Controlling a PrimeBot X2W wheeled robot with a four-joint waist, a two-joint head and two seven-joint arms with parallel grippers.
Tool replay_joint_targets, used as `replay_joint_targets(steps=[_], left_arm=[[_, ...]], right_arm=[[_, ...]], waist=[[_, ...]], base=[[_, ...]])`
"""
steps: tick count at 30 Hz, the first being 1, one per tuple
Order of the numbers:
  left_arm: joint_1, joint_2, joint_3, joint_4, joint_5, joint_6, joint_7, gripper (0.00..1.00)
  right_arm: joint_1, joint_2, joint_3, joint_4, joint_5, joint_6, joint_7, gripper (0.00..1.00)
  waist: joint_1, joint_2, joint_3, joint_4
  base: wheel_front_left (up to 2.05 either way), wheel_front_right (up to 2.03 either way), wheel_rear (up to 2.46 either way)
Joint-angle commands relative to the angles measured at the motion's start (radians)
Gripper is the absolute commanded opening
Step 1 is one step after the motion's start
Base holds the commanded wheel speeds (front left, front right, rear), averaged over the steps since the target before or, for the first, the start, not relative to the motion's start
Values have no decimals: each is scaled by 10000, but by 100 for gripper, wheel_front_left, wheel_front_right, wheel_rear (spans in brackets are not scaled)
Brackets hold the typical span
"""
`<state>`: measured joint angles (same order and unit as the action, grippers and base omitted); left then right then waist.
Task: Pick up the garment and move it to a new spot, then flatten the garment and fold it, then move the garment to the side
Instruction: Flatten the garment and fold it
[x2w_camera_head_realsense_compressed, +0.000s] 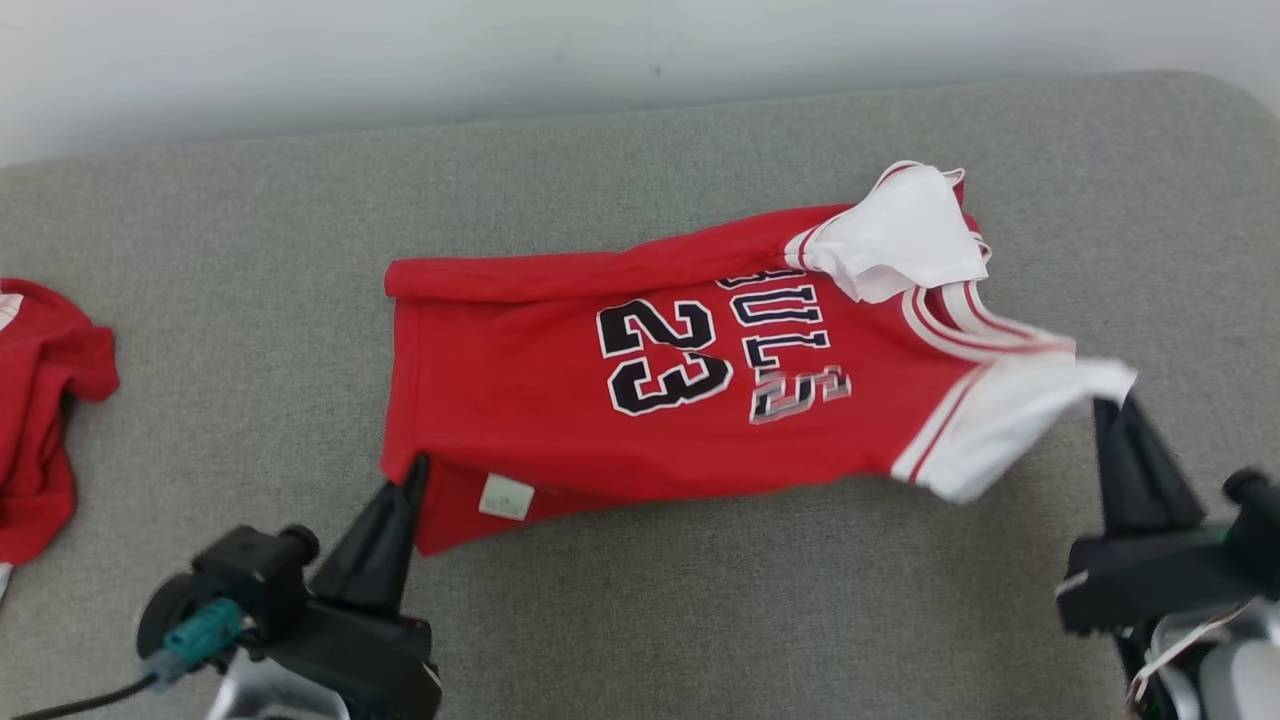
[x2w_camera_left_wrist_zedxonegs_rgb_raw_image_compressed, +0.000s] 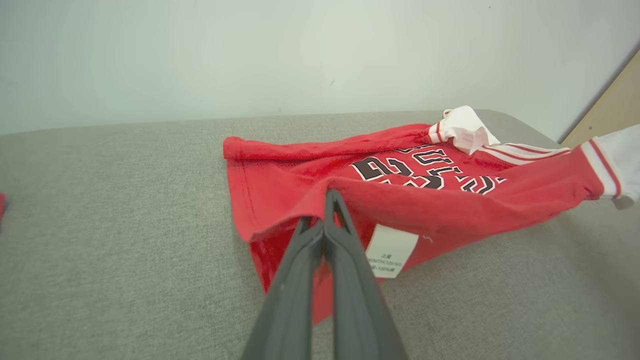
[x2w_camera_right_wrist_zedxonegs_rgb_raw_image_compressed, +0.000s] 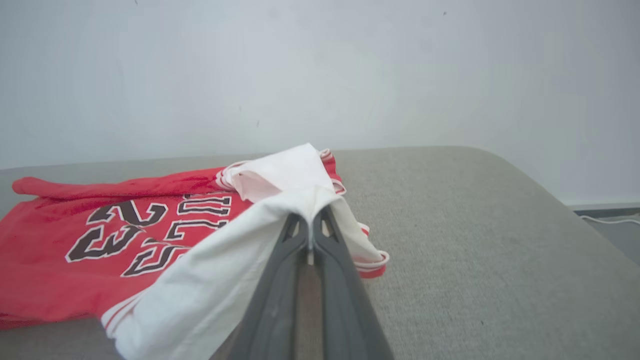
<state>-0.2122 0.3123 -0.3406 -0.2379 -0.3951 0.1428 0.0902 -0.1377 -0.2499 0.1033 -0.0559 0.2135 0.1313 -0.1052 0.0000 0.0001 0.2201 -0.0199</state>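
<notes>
The shirt (x2w_camera_head_realsense_compressed: 560, 400) lies on the grey pad (x2w_camera_head_realsense_compressed: 200, 250), near edge lifted, with the left gripper (x2w_camera_head_realsense_compressed: 417, 464) squeezed closed on its hem (x2w_camera_left_wrist_zedxonegs_rgb_raw_image_compressed: 290, 212) and the right gripper (x2w_camera_head_realsense_compressed: 1110, 405) squeezed closed on a white sleeve (x2w_camera_right_wrist_zedxonegs_rgb_raw_image_compressed: 225, 270); a hard pull could slip one pinch.

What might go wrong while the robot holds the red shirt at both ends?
The right tool pinches just the tip of the white sleeve, so it may slip out. The far sleeve lies flipped onto the shirt and might get folded in crooked.
</notes>
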Motion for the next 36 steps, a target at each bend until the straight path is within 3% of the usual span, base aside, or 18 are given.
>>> replay_joint_targets(steps=[1,11,23,31,36], left_arm=[[-158,118,109,-177,25,73,1,0],[-1471,265,952,-1591,278,502,-129,0],[-3717,543,1080,-3163,1120,583,342,0],[-4540,578,1067,-3446,1314,611,657,0],[-5485,508,1034,-2080,953,309,706,0]], right_arm=[[-212,-45,-74,-301,-121,-10,-4,0],[-2395,-406,-314,-2085,-464,-10,313,0],[-4921,-1135,-231,-3100,-478,-10,836,0],[-5557,-1279,-25,-2878,-107,-10,1025,0],[-6703,-1427,503,-1512,459,-10,754,0]], waist=[[0,-1,-100,-59],[0,-1,-576,-50],[0,-1,-769,46],[0,-1,-624,85],[0,-1,-151,69]], base=[[0,0,0],[0,0,0],[0,0,0],[0,0,0],[0,0,0]])
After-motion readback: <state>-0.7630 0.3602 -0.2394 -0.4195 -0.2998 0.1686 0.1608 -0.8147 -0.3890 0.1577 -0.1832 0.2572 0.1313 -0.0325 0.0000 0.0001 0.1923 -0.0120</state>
